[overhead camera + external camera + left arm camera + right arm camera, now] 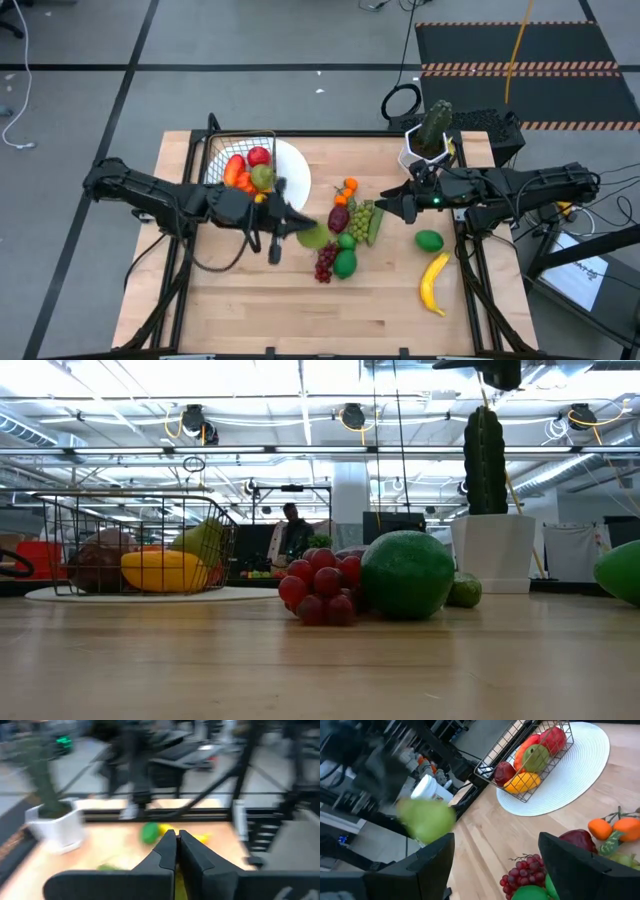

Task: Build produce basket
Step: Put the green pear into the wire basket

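High view: cactus pot [428,150] stands beside the open right gripper [385,207]; left gripper [297,228] clenched on a pear [313,236].

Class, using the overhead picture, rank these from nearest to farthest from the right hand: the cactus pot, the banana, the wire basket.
From the right hand:
1. Cactus pot, just behind it, at the table's far edge.
2. Banana, on the near side, towards the front right.
3. Basket, far across the table on the left, on the white plate.
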{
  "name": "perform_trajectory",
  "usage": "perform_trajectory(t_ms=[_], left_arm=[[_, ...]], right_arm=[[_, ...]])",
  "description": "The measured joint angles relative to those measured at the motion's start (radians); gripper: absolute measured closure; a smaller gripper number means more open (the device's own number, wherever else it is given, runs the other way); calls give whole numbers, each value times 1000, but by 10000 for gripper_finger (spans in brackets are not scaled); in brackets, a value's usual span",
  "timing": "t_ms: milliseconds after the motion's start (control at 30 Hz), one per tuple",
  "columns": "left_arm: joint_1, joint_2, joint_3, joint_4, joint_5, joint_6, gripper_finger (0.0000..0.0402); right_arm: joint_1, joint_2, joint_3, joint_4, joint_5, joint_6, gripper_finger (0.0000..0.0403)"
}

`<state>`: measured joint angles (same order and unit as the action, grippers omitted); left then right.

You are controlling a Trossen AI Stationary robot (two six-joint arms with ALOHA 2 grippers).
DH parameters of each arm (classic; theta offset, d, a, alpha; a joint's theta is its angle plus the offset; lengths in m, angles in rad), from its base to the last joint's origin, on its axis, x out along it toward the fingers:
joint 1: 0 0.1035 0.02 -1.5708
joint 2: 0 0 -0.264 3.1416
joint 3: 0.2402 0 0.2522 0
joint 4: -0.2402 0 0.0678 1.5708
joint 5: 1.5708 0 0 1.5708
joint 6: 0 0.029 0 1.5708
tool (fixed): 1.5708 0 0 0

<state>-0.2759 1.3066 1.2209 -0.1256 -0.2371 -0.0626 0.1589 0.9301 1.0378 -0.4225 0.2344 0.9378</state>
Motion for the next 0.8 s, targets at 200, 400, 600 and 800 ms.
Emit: perform_trajectory(t_ms=[200,400,600,800], left_arm=[[116,-87,0,-184,-103,-17,396],[254,-131,0,-345,-143,-108,386],[377,-130,0,-506,-157,-132,396],[502,-130,0,-710,-158,-174,383]], right_arm=[[0,-26,0,-16,-89,-44,122],[0,-46,0,-59,-107,-131,122],[0,-50,0,-76,-115,-219,122],[1,-55,0,-67,-189,-129,122]])
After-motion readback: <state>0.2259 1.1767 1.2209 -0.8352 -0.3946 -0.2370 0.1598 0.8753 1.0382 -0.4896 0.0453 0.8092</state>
